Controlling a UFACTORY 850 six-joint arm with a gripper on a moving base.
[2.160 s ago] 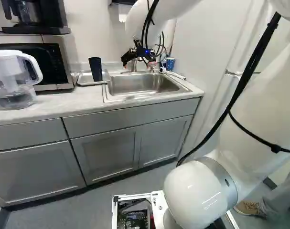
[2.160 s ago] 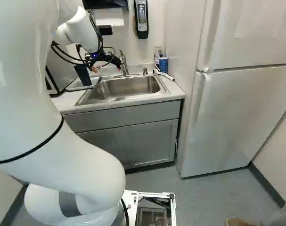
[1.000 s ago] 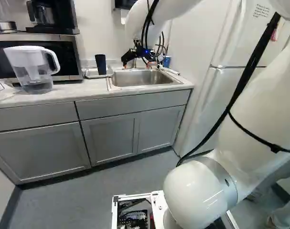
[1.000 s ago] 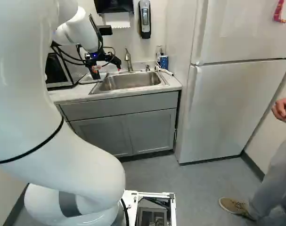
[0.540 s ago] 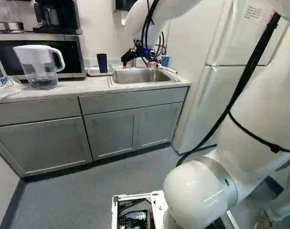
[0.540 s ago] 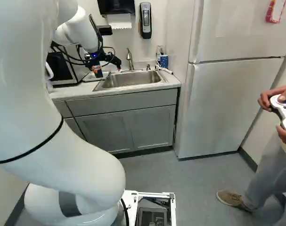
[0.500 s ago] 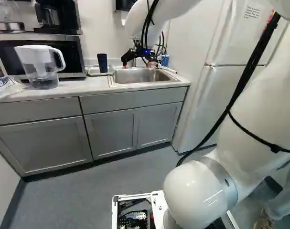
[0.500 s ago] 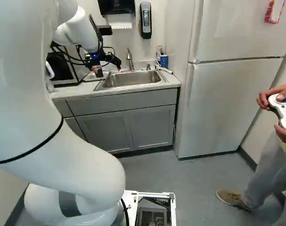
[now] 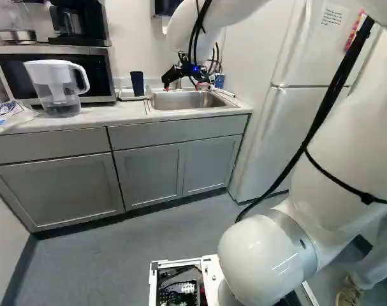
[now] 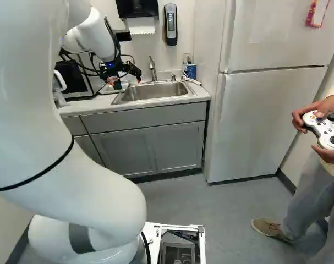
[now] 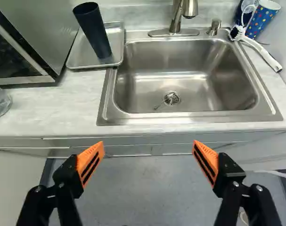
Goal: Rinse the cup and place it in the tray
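The gripper (image 9: 184, 84) hangs in front of the counter's back part in the left base view. In the wrist view my gripper (image 11: 149, 149) stands wide open, with nothing between its orange pads. Ahead of it, past the counter's front edge, lies the steel sink (image 11: 180, 80) with its faucet (image 11: 177, 16). A dark blue cup (image 11: 93, 29) stands upright in the metal tray (image 11: 81, 55) beside the sink, on the microwave's side. The same cup (image 9: 137, 83) shows left of the gripper in the left base view. The cup and the fingers are well apart.
A water pitcher (image 9: 56, 86) stands on the counter by the microwave (image 9: 94, 73). A patterned blue cup (image 11: 263, 18) and a white-handled brush (image 11: 263, 52) lie beyond the sink's far side. The refrigerator (image 10: 260, 121) is right of the counter; a person's hands hold a controller (image 10: 326, 130).
The base has moved: the counter sits farther off, shifted right in the left base view. The arm has kept its pose, and the gripper has stayed open.
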